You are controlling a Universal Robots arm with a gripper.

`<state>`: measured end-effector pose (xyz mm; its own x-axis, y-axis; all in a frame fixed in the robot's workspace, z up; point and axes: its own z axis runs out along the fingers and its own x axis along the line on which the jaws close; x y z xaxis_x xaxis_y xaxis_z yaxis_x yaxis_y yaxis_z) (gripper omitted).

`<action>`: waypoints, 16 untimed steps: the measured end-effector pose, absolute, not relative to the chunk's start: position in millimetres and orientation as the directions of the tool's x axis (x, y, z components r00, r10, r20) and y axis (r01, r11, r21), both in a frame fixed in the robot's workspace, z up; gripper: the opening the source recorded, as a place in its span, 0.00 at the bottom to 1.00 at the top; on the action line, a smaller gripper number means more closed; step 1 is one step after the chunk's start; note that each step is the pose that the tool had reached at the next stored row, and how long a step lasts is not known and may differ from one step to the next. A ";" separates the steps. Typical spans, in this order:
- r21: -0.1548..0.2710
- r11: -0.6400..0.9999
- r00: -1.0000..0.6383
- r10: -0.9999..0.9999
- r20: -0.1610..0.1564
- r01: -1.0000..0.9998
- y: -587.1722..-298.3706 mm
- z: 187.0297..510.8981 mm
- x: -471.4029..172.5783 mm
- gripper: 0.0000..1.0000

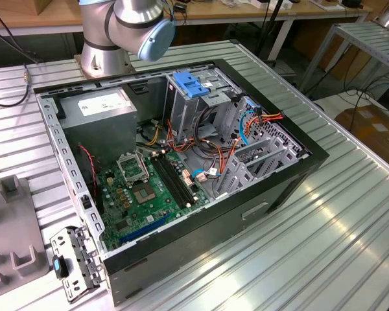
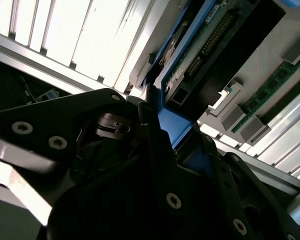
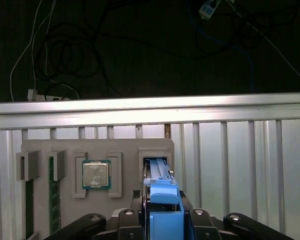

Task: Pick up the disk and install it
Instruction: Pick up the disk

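In the first wrist view the disk [image 3: 165, 220] stands edge-on in its blue carrier bracket, clamped between the black fingers of my gripper [image 3: 162, 202]. It still stands in a rectangular pocket [image 3: 155, 159] in a grey holder tray. In the second wrist view the disk [image 2: 210, 40] shows its green circuit-board side and connector. The blue bracket [image 2: 172, 122] is pinched in the gripper [image 2: 157, 117]. The gripper is shut on the disk.
The grey tray [image 3: 125, 150] also holds a processor chip [image 3: 96, 174] and a memory stick [image 3: 52, 195]. In the exterior view the open computer case [image 1: 311, 155] lies on the ribbed metal table, with a power-supply box [image 1: 104, 107], a blue-latched cage [image 1: 191, 84] and a drive cage [image 1: 259, 155].
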<state>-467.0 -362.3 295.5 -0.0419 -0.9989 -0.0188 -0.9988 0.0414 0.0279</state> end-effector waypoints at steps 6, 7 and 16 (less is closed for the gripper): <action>0.028 0.041 -0.042 -0.999 -0.019 -0.999 -362.3 296.1 -467.0 0.37; 0.028 0.041 -0.042 -0.999 -0.019 -0.999 -362.3 296.7 -467.0 0.37; 0.028 0.041 -0.042 -0.999 -0.019 -0.999 -362.3 311.1 -467.0 0.37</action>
